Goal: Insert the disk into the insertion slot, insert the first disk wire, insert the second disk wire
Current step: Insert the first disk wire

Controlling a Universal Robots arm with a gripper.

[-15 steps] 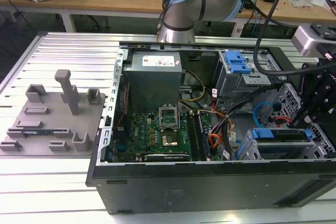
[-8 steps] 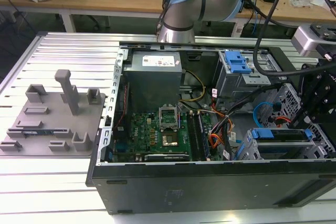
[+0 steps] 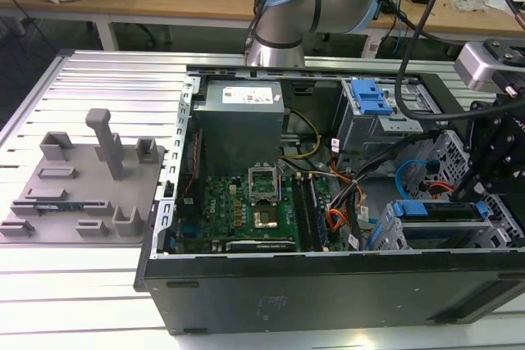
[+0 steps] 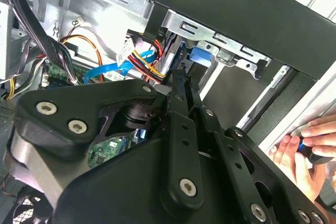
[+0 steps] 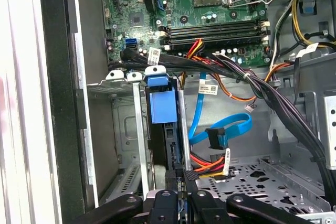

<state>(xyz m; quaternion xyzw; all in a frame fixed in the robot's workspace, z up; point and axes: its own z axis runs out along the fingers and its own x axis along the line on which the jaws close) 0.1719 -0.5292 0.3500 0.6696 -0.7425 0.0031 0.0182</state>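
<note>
My gripper (image 5: 181, 178) is at the back end of the disk (image 5: 161, 135), fingers nearly together w/ tips right at its edge. Disk sits edge-on inside the slot (image 5: 123, 129), blue frame end toward the motherboard (image 5: 210, 3). Blue cable (image 5: 231, 127) hangs free just beside me; red & yellow wires (image 5: 207, 167) lie close too. A person's hand (image 4: 302, 153) rests by the case (image 4: 236, 14) edge.

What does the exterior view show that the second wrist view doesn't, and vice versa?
Exterior view: a grey plastic fixture plate beside the black computer case, and the grey power supply box. Second wrist view: a person's hand by the case's edge. Both: the blue-framed disk in the grey metal insertion slot, black gripper at it.
</note>
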